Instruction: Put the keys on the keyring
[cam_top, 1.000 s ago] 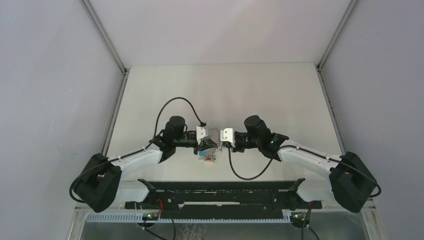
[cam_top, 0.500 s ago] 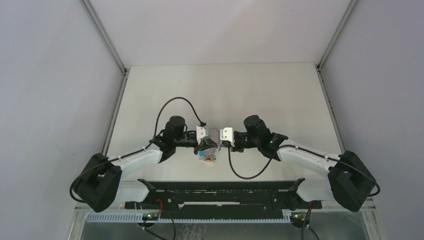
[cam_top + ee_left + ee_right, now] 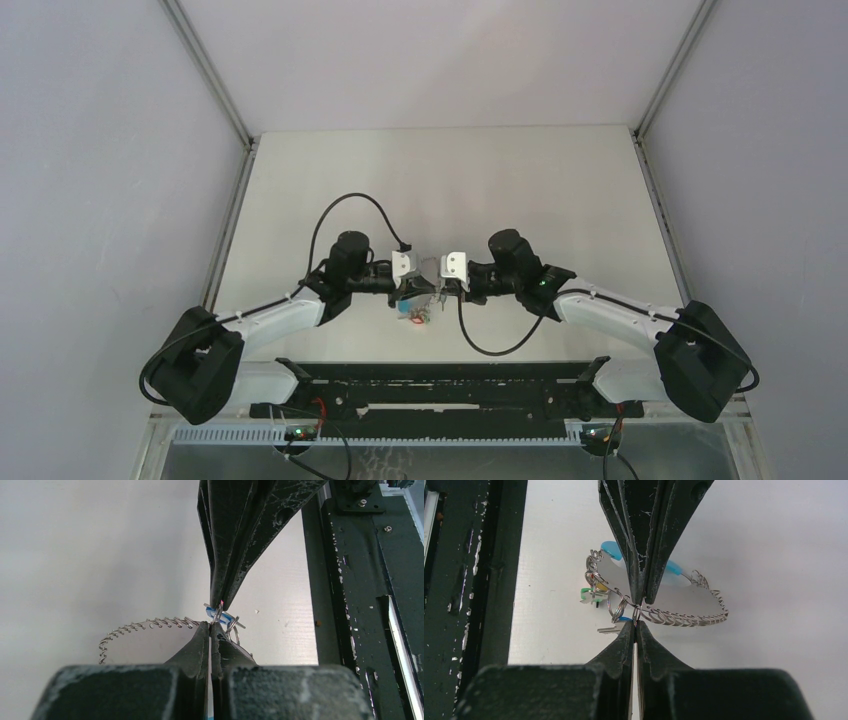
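Observation:
Both grippers meet tip to tip above the table's near middle. The keyring (image 3: 684, 620), a thin wire loop strung with small silver coils, cyan pieces (image 3: 611, 550) and a green bit (image 3: 586, 595), hangs between them; from above it shows as a small cluster (image 3: 413, 314). My left gripper (image 3: 211, 626) is shut on the loop's wire (image 3: 150, 624). My right gripper (image 3: 635, 623) is shut on the small ring of the blue-headed key (image 3: 625, 618), right against the left gripper's tips (image 3: 642, 601). In the left wrist view the key (image 3: 225, 616) sits under the right gripper's tips (image 3: 220, 604).
A black rail (image 3: 430, 385) runs along the table's near edge, close behind both wrists, and shows in the left wrist view (image 3: 350, 580) and the right wrist view (image 3: 469, 580). Grey walls enclose the white table (image 3: 450, 180) on three sides.

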Robot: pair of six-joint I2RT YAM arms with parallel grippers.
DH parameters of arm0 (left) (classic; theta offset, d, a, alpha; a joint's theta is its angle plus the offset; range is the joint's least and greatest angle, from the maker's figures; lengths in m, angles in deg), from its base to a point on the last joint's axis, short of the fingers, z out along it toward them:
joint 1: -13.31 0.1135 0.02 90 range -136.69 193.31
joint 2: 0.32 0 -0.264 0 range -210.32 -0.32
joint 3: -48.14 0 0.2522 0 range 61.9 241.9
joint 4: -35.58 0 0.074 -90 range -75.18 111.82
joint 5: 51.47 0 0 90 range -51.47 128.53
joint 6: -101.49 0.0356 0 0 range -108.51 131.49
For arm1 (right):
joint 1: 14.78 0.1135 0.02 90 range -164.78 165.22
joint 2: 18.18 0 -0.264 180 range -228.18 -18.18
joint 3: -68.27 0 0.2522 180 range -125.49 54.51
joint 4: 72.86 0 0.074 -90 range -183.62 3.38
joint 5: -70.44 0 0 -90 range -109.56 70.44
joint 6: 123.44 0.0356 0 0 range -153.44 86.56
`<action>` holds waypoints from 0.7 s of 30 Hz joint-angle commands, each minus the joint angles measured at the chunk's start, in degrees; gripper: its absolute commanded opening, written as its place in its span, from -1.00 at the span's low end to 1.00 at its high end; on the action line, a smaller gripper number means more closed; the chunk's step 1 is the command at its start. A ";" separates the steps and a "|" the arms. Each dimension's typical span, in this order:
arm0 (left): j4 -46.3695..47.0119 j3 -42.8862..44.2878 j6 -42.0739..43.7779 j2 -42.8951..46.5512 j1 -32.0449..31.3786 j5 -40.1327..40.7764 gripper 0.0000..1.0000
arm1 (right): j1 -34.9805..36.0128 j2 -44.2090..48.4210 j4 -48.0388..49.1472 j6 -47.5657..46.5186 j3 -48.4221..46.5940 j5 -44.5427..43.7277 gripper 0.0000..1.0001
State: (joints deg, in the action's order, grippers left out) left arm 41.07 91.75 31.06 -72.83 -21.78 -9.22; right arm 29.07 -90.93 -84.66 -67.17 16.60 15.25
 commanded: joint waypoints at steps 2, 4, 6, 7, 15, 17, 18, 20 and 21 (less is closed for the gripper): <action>5.96 -0.31 -1.42 1.11 -0.68 -0.70 -0.99 | 0.44 0.62 8.93 2.50 -1.05 2.34 -1.00; 5.96 -0.40 -1.65 1.38 -0.68 0.37 -0.99 | 0.44 0.30 9.04 2.81 -1.03 1.44 -1.00; 5.98 -0.55 -1.77 1.64 -0.68 1.56 -0.99 | 0.44 0.13 8.77 2.86 -1.04 0.75 -1.00; 6.31 -0.65 -2.01 1.73 -0.68 2.13 -0.99 | 0.44 0.19 8.46 2.74 -1.03 0.68 -1.00; 7.64 -1.30 -2.42 1.99 -0.68 3.52 -0.99 | 0.19 1.31 5.76 1.26 -1.04 0.53 -0.69; 7.57 -1.49 -2.27 2.23 -0.68 3.83 -0.99 | -0.06 1.65 4.93 0.94 -1.03 0.57 -0.66; 7.62 -1.49 -2.19 2.28 -0.68 3.93 -0.99 | -0.31 1.91 4.35 0.75 -1.03 0.54 -0.65; 7.60 -1.54 -2.10 2.24 -0.63 4.05 -0.99 | -0.79 2.61 3.25 0.60 -1.03 0.63 -0.63; 7.59 -1.50 -2.03 2.16 -0.68 4.11 -0.99 | -1.05 3.06 2.80 0.68 -0.84 0.65 -0.62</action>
State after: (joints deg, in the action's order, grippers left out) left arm 44.26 91.55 29.47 -72.53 -22.19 -5.72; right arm 28.72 -90.78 -81.38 -65.86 16.62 13.98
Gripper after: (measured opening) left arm 0.009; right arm 0.182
